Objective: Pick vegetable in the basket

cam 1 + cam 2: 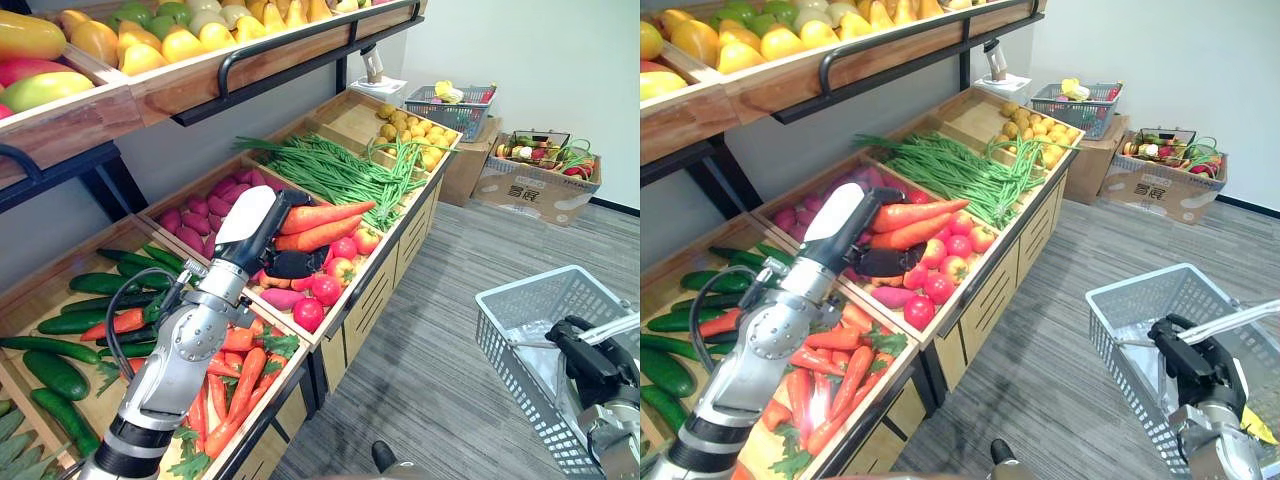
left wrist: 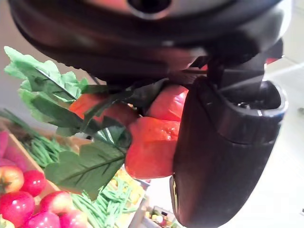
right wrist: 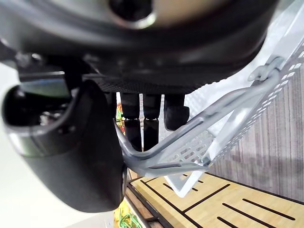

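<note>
Left hand [image 2: 223,152] is out over the produce stand [image 1: 375,275], fingers and thumb clamped on two carrots [image 1: 322,222]. They're orange with leafy green tops, lying roughly level and side by side, tips pointing away from the arm toward the green beans [image 1: 340,170]. Left wrist view confirms the grip: the carrot bodies are pressed between thumb and palm, with the leaves spilling out beside them. The held carrots are in the air above the middle compartment, over the tomatoes [image 1: 325,290] and purple sweet potatoes [image 1: 200,212], and I can't see them touching either. Right hand [image 1: 585,365] is low on the robot's right, off the stand, with fingers [image 3: 142,124] curled around the grey handle [image 3: 190,135] of the wire basket [image 1: 520,290], thumb closing from the other side. The basket hangs over the grey floor [image 1: 440,350], well apart from the carrots. The nearest compartment holds loose carrots with tops [image 1: 240,385] next to cucumbers [image 1: 70,320]. The far compartment has small yellow round produce [image 1: 415,130]. The upper shelf [image 1: 200,75] carries yellow, green and red fruit. By the back wall there's a cardboard box [image 1: 535,188] with mixed produce and a second small basket [image 1: 450,100].
</note>
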